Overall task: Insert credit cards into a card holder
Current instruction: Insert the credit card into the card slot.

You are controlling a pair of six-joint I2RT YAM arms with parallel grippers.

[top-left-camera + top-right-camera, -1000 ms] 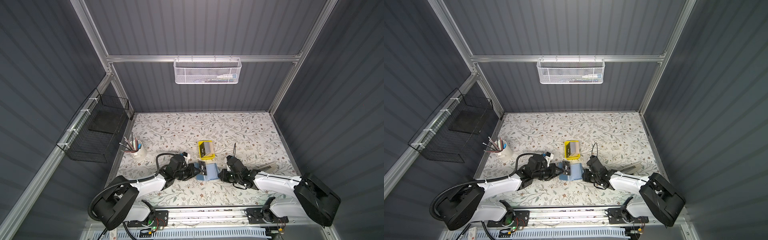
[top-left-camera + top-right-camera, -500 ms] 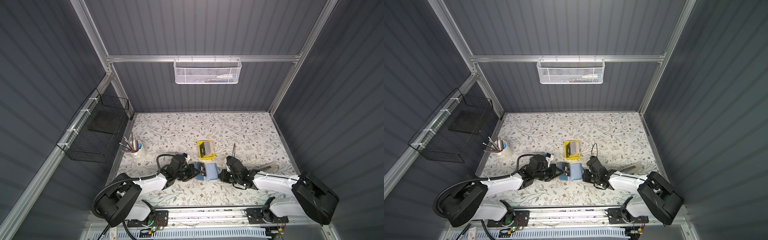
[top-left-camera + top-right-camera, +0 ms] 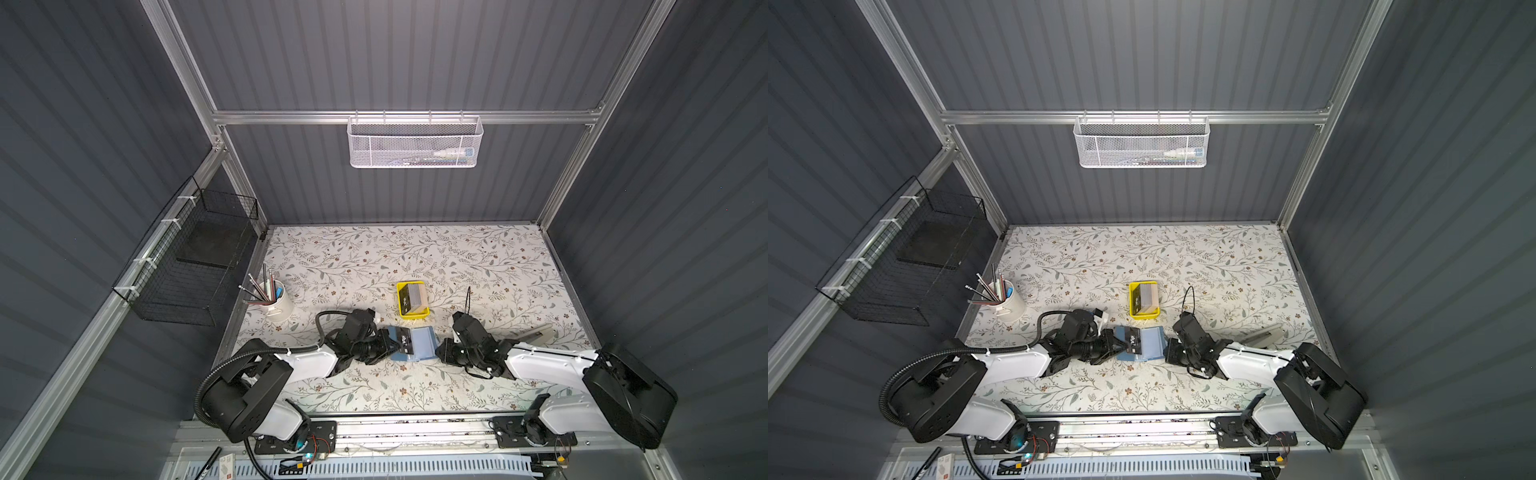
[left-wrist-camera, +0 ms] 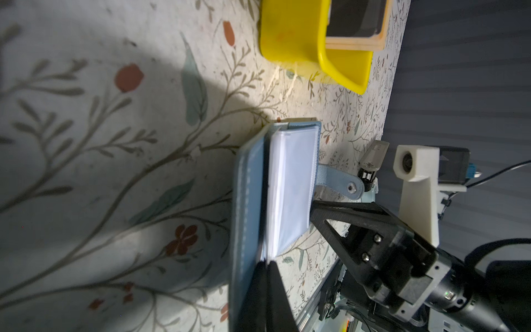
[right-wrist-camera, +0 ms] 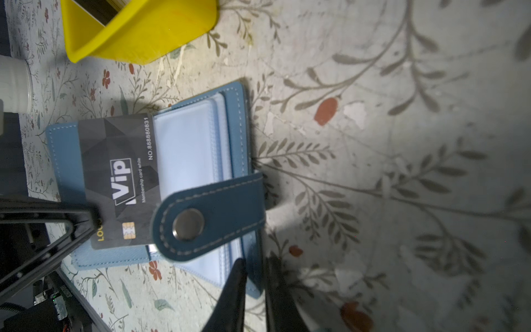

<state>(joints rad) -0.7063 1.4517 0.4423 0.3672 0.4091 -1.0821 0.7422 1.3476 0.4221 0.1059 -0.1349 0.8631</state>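
The blue card holder (image 3: 423, 343) (image 3: 1152, 344) lies open on the floral table between my two arms. A black "VIP" credit card (image 5: 120, 178) (image 3: 404, 340) lies across its left half, its edge at the clear sleeves (image 5: 186, 149). My left gripper (image 3: 388, 345) (image 4: 267, 263) is shut on the card's outer edge. In the left wrist view the card is edge-on and barely shows. My right gripper (image 5: 254, 264) (image 3: 438, 353) is shut on the right cover edge of the card holder (image 4: 248, 201). The snap strap (image 5: 209, 212) sticks up over the sleeves.
A yellow tray (image 3: 402, 309) (image 5: 138, 31) holding more cards stands just behind the holder. A white cup of pens (image 3: 277, 306) is at the left. A grey flat object (image 3: 536, 332) lies by the right arm. A black wire basket (image 3: 195, 266) hangs on the left wall.
The left arm has come down slightly. Both grips and the holder look the same.
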